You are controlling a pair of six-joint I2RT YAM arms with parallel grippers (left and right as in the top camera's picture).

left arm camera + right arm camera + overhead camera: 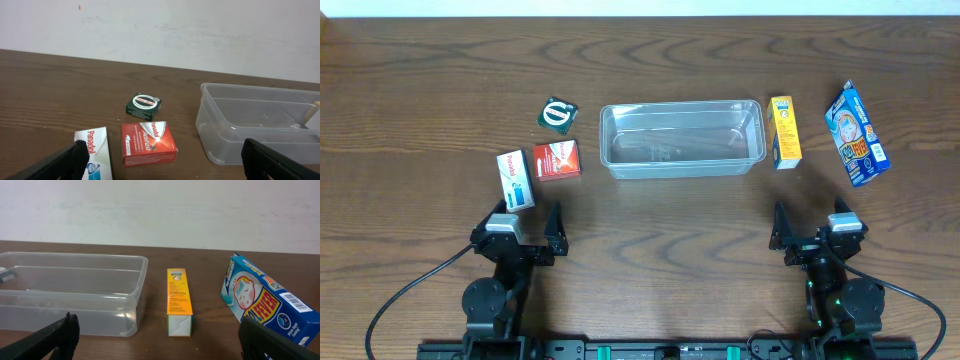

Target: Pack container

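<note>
The clear plastic container (682, 138) lies empty at the table's middle back; it also shows in the left wrist view (260, 122) and the right wrist view (70, 292). Left of it lie a dark green box (557, 113), a red box (557, 160) and a white Panadol box (515, 179). Right of it lie a long orange box (784, 132) and a blue box (857, 135). My left gripper (525, 228) is open and empty near the front, just in front of the white box. My right gripper (812, 228) is open and empty near the front right.
The wooden table (660, 230) ends at a white wall at the back. Black cables curve from both grippers out to the front edge.
</note>
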